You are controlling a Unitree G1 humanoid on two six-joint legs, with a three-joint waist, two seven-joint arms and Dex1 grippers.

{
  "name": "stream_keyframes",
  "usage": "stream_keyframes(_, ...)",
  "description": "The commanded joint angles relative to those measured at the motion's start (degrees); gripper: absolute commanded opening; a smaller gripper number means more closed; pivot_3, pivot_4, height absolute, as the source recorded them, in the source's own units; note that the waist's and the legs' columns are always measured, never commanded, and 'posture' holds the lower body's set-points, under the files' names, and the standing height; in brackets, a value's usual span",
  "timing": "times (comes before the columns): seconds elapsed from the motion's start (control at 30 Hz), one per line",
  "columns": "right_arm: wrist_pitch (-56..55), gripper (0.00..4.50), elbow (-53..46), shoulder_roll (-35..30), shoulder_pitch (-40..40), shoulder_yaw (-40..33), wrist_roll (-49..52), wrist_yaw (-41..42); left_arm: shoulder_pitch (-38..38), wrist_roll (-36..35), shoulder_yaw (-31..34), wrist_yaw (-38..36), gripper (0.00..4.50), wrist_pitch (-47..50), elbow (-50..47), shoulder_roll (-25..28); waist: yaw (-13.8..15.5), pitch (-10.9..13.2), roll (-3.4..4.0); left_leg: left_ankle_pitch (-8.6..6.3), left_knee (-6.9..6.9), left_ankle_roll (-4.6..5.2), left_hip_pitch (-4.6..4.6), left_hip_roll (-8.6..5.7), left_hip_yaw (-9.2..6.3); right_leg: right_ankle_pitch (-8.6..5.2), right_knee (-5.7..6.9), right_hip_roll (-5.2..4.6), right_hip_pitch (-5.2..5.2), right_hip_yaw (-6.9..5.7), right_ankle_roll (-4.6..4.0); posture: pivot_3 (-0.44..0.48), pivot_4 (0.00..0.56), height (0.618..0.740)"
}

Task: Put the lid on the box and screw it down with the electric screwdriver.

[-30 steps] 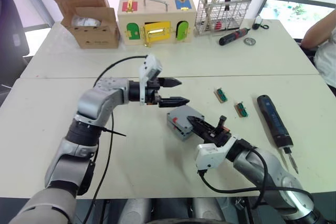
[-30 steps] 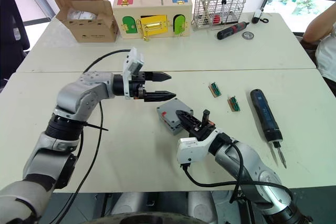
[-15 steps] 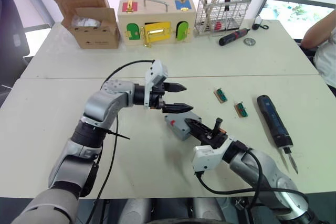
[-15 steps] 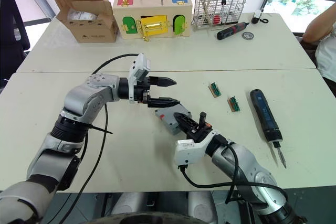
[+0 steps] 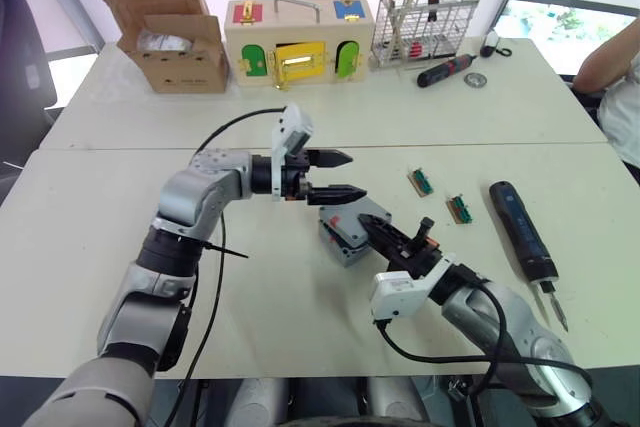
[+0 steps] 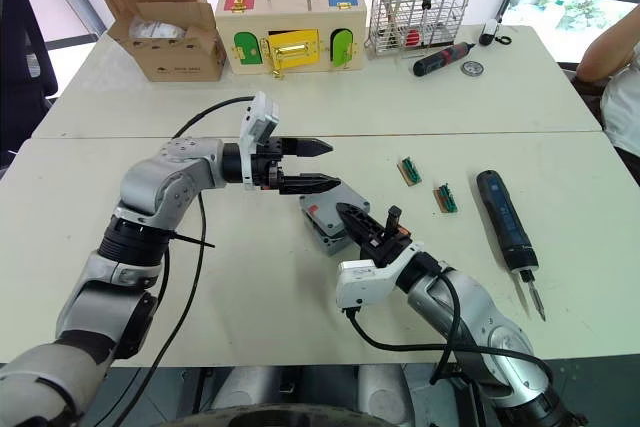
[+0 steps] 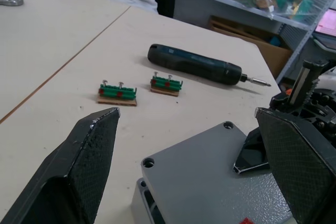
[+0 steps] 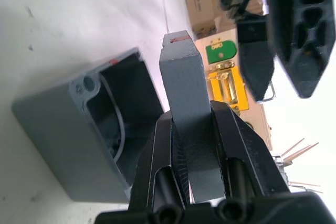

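The grey box [image 5: 336, 245] lies on the near table, its inside open in the right wrist view [image 8: 113, 114]. The grey lid [image 5: 357, 221] is held tilted over it, and my right gripper [image 5: 398, 233] is shut on the lid's edge [image 8: 184, 82]. My left gripper [image 5: 349, 175] hovers open just above and to the left of the box, nothing between its fingers. In the left wrist view the lid's flat face and corner holes [image 7: 210, 166] lie below the open gripper [image 7: 186, 114]. The dark electric screwdriver [image 5: 520, 227] lies on the table at the right.
Two small green terminal blocks [image 5: 421, 182] [image 5: 460, 209] lie between box and screwdriver. On the far table stand a cardboard box [image 5: 165, 32], a wooden box with coloured doors [image 5: 298, 39], a wire basket [image 5: 425, 22] and a red-and-black screwdriver [image 5: 447, 69]. A person's arm [image 5: 610, 62] shows at far right.
My left gripper dipped towards the box half a second ago and has lifted back up, still open. The right gripper keeps its hold on the lid, shifted slightly.
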Motion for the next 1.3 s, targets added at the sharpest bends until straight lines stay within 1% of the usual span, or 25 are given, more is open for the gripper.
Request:
stream_keyframes(0.03, -0.17, 0.23, -0.95, 0.47, -0.25, -0.58, -0.31, -0.3, -1.25, -0.64, 1.17, -0.06, 4.24, -0.59, -0.91, -0.34, -0.07, 0.0, 0.0, 0.0, 0.0, 0.0, 0.0, 0.0, 0.0, 0.0, 0.0, 0.0, 0.0, 0.0, 0.0, 0.0, 0.15, 0.737)
stream_keyframes(0.3, 0.06, 0.23, -1.01, 1.01, -0.07, -0.1, -0.58, 0.63, -0.39, 0.47, -0.35, -0.71, 4.24, -1.43, -1.26, -0.44, -0.02, 0.0, 0.0, 0.0, 0.0, 0.0, 0.01, 0.0, 0.0, 0.0, 0.0, 0.0, 0.01, 0.0, 0.0, 0.0, 0.15, 0.737)
stream_keyframes(0.33, 0.09, 0.23, -1.0, 1.15, -0.14, 0.01, -0.65, 0.76, -0.35, 0.56, -0.46, -0.79, 4.01, -1.53, -1.23, -0.49, -0.03, 0.0, 0.0, 0.0, 0.0, 0.0, 0.01, 0.0, 0.0, 0.0, 0.0, 0.0, 0.01, 0.0, 0.0, 0.0, 0.15, 0.737)
stream_keyframes(0.4, 0.35, 0.23, -0.91, 1.45, -0.11, 0.21, -0.93, 1.11, -0.48, 0.58, -0.48, -0.86, 3.35, -1.62, -0.88, -0.74, -0.04, 0.0, 0.0, 0.0, -0.01, 0.0, 0.01, 0.0, 0.0, 0.0, 0.0, 0.0, 0.01, 0.0, 0.0, 0.0, 0.15, 0.737)
stream_keyframes(0.5, 0.23, 0.23, -0.73, 1.68, 0.15, 0.28, -1.23, 1.15, -0.53, 0.67, -0.56, -1.19, 1.83, -1.74, -0.7, -0.87, -0.03, 0.0, 0.0, 0.0, 0.0, 0.0, 0.01, 0.0, 0.0, 0.0, 0.0, 0.0, 0.01, 0.0, 0.0, 0.0, 0.15, 0.737)
stream_keyframes(0.6, 0.15, 0.23, -0.63, 1.74, 0.37, 0.46, -1.42, 1.1, 0.55, 1.93, -2.37, -3.36, 0.26, -2.77, -1.09, 0.27, -0.06, 0.0, 0.0, 0.0, -0.01, 0.0, 0.02, 0.0, 0.0, 0.0, 0.0, 0.0, 0.01, 0.0, 0.0, 0.0, 0.15, 0.737)
stream_keyframes(0.63, 0.13, 0.23, -0.64, 1.75, 0.49, 0.53, -1.51, 1.03, 0.89, 2.34, -2.87, -3.9, 0.05, -3.06, -1.22, 0.6, -0.07, 0.0, 0.0, 0.0, -0.01, 0.0, 0.02, 0.0, 0.0, 0.0, 0.0, 0.0, 0.01, 0.0, 0.0, 0.0, 0.15, 0.737)
stream_keyframes(0.9, 0.51, 0.23, -0.05, 2.2, 0.78, 0.82, -2.02, 1.29, 2.19, 6.72, -6.31, -5.87, 0.05, -7.74, -0.06, 1.57, 0.04, 0.0, 0.0, 0.0, -0.02, 0.0, 0.08, 0.0, 0.0, 0.0, -0.02, 0.0, 0.09, 0.0, 0.0, 0.0, 0.15, 0.737)
stream_keyframes(1.03, 0.61, 0.23, -0.11, 2.41, -0.04, 0.42, -2.16, 1.37, 1.25, 6.44, -5.15, -5.06, 0.05, -8.18, 1.79, -0.01, 0.05, 0.0, 0.0, -0.01, -0.02, 0.01, 0.19, 0.0, -0.03, 0.0, -0.05, 0.0, 0.23, -0.01, 0.0, 0.0, 0.15, 0.737)
stream_keyframes(1.3, 1.32, 0.23, -0.85, 2.81, -0.66, 0.82, -2.86, 2.12, 0.41, 6.4, -4.64, -5.87, 0.05, -9.11, 3.2, -0.25, 0.0, 0.0, 0.0, -0.01, -0.02, 0.02, 0.21, 0.0, -0.03, -0.01, -0.06, 0.01, 0.25, -0.02, 0.0, 0.0, 0.15, 0.737)
